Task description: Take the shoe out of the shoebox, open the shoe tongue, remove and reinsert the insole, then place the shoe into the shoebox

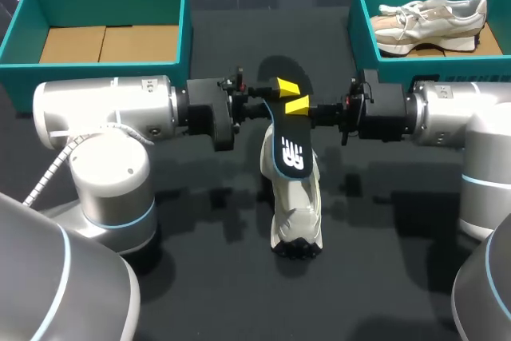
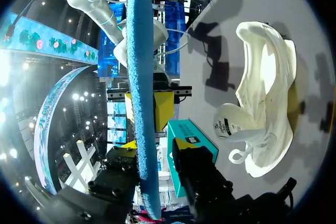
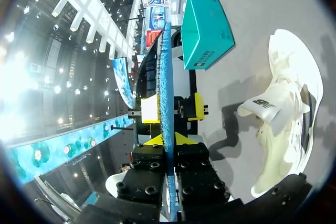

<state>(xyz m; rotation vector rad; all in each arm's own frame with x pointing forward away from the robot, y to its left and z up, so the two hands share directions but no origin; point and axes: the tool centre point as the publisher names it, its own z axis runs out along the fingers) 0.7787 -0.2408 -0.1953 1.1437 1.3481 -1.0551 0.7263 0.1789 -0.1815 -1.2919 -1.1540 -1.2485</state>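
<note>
A black insole (image 1: 289, 145) with a blue underside is held roughly flat above the white shoe (image 1: 295, 213), which lies on the dark table. My right gripper (image 1: 297, 105) is shut on its far end. My left gripper (image 1: 287, 85) comes in from the other side at the same height. In the left wrist view the insole (image 2: 139, 51) runs between my left gripper's (image 2: 157, 145) fingers: one yellow tip lies against it, while a gap shows at the other, so it is open. In the right wrist view my right gripper (image 3: 168, 140) pinches the insole's edge (image 3: 164, 66), with the shoe (image 3: 289, 119) below.
An empty teal shoebox (image 1: 184, 29) with a cardboard floor stands at the back left. A second teal shoebox (image 1: 359, 21) at the back right holds another pale shoe (image 1: 431, 17). Both arms' bodies fill the table's left and right sides.
</note>
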